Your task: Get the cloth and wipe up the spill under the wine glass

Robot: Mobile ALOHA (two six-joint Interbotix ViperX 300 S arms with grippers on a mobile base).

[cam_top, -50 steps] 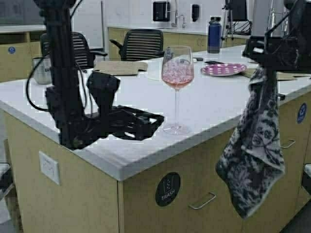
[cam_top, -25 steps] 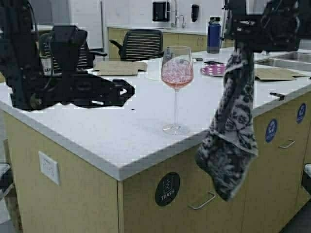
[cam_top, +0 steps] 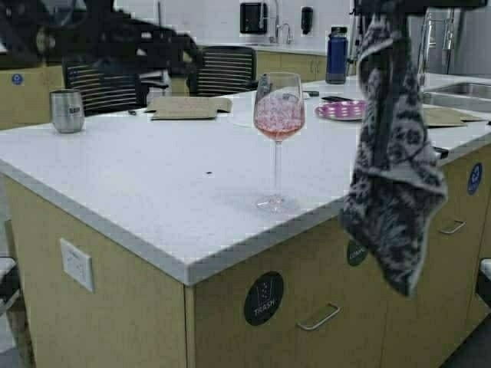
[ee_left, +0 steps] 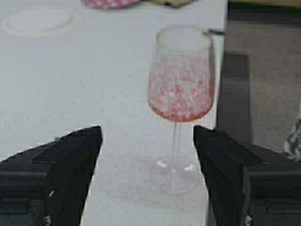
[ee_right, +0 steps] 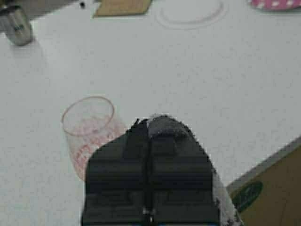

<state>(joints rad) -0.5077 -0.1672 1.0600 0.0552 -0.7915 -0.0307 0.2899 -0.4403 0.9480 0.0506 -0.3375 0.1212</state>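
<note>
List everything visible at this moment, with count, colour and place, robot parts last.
wine glass: 1, clear, pinkish bowl, near counter's front edge
cloth: 1, dark with white print, hanging from the right gripper
counter: 1, white top, tan cabinets
steel tumbler: 1, far left
blue bottle: 1, far side
pink plate: 1, behind glass
office chairs: 2, black, behind counter
left gripper: open, raised, facing glass
right gripper: shut on cloth, raised high

Right pincer [ee_right: 149, 141] cut off by high view's top edge; cloth [cam_top: 391, 165] top hidden there; spill under wine glass [cam_top: 279, 138] indiscernible.
</note>
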